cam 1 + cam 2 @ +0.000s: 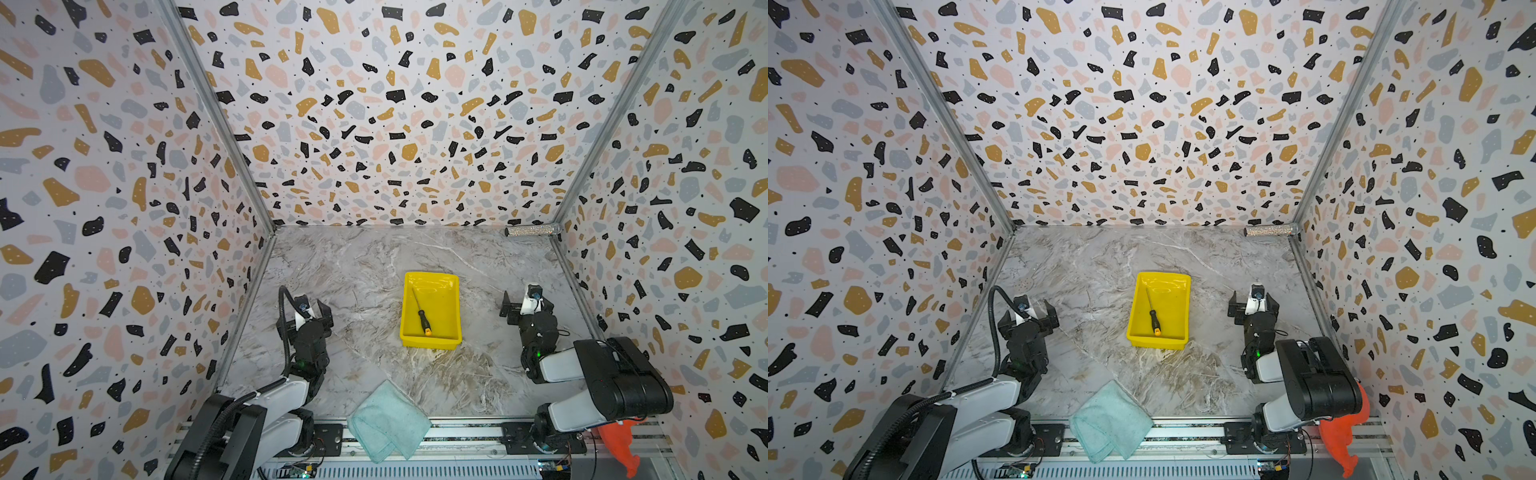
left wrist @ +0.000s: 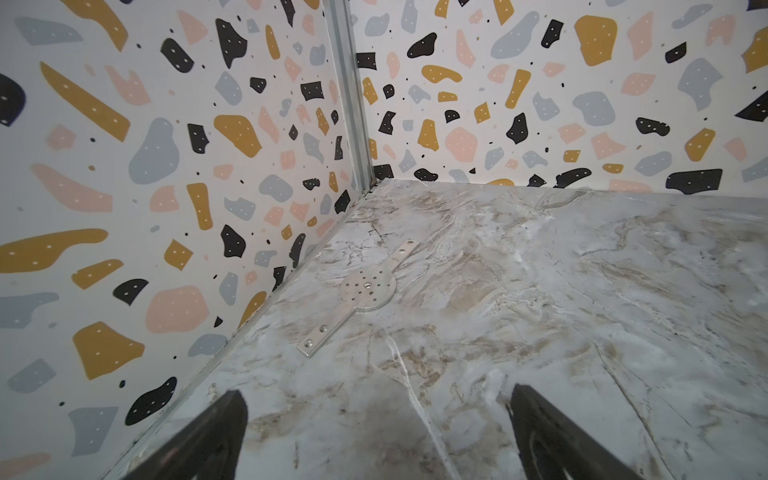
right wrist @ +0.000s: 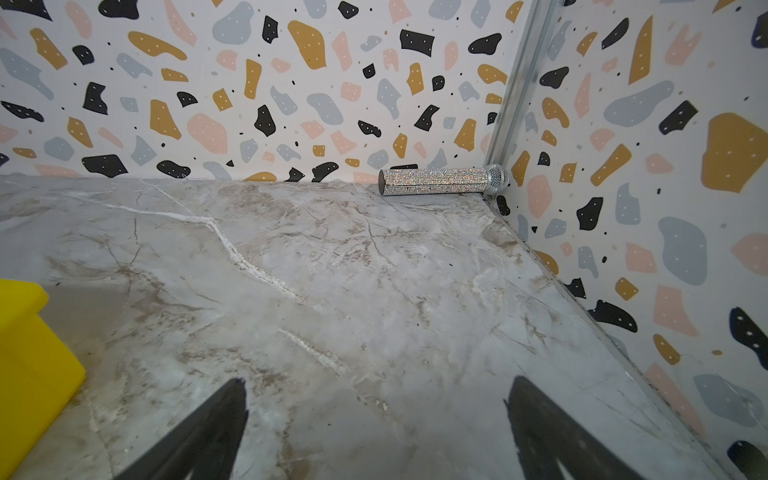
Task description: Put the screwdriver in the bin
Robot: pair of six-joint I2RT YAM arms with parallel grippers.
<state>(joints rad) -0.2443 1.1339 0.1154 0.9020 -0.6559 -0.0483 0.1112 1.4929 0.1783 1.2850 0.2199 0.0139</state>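
Screwdriver point(image 1: 420, 312) point(image 1: 1153, 312) lies flat inside the bin point(image 1: 445, 305), diagonal on its glossy floor, orange cap by the near wall, shaft toward the far-left corner; marbled surface point(image 1: 353, 286) carries the bin at centre; left jaws and right jaws flank it, well apart from it, both spread over bare surface; folded teal cloth point(image 1: 388, 419) overhangs the near edge; glittery cylinder point(image 1: 532, 230) lies in the far-right corner, against the wall.

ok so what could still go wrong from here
The screwdriver already lies in the yellow bin, so little is left. The open right gripper sits close beside the bin; a stray inward swing might knock it. The teal cloth drapes over the front rail, where it might get snagged and pulled off.
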